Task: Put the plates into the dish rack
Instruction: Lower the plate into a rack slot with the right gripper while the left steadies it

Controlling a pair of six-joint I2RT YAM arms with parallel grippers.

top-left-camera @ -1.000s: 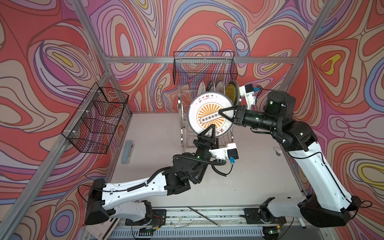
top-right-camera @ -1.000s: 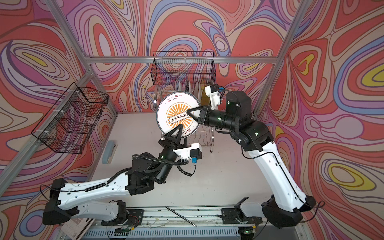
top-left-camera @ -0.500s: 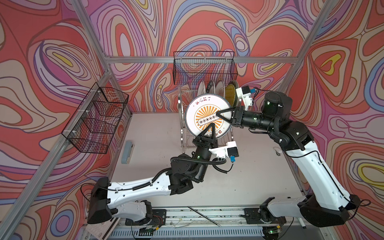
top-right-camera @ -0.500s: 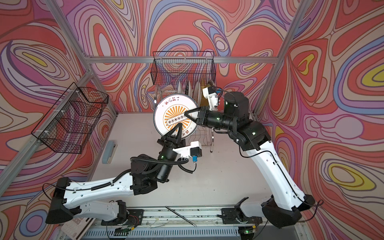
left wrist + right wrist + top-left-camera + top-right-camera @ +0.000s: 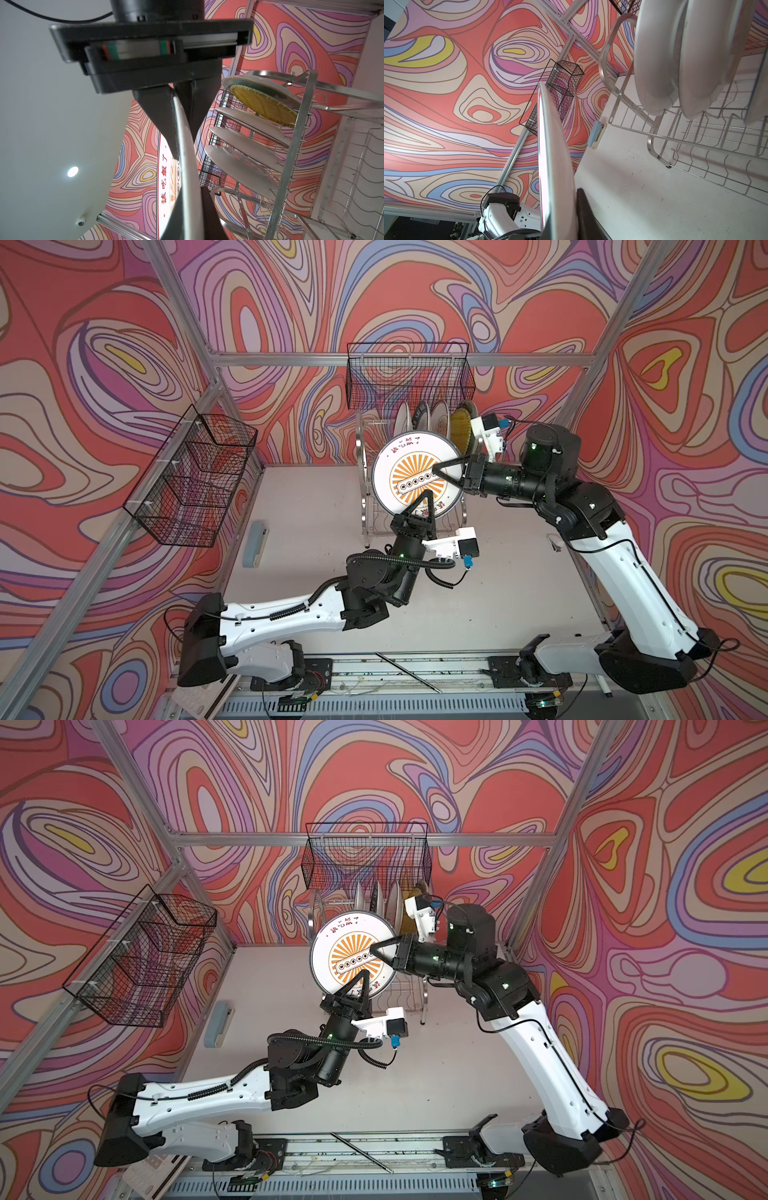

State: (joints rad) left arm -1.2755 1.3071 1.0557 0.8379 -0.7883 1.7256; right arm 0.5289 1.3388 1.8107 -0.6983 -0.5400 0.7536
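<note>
An orange-sunburst plate (image 5: 405,466) (image 5: 349,952) stands upright in the air just in front of the dish rack (image 5: 360,456) (image 5: 314,915). My right gripper (image 5: 434,468) (image 5: 372,948) is shut on its right rim. My left gripper (image 5: 426,493) (image 5: 365,972) comes from below and is shut on its lower rim. The left wrist view shows the plate edge (image 5: 185,145) pinched in the left gripper (image 5: 192,188). In the right wrist view the plate (image 5: 554,155) sits in the right gripper (image 5: 564,207). Several plates (image 5: 440,416) (image 5: 654,62) stand in the upper tier, a yellow plate (image 5: 459,427) (image 5: 261,104) rightmost.
One black mesh basket (image 5: 195,477) hangs on the left wall and another (image 5: 409,377) on the back wall above the rack. A pale blue block (image 5: 255,543) lies on the table at the left. A thin rod (image 5: 409,672) lies by the front rail.
My left gripper has closed onto the plate's lower rim. The plate, held by the right gripper, has shifted a little to the left.
</note>
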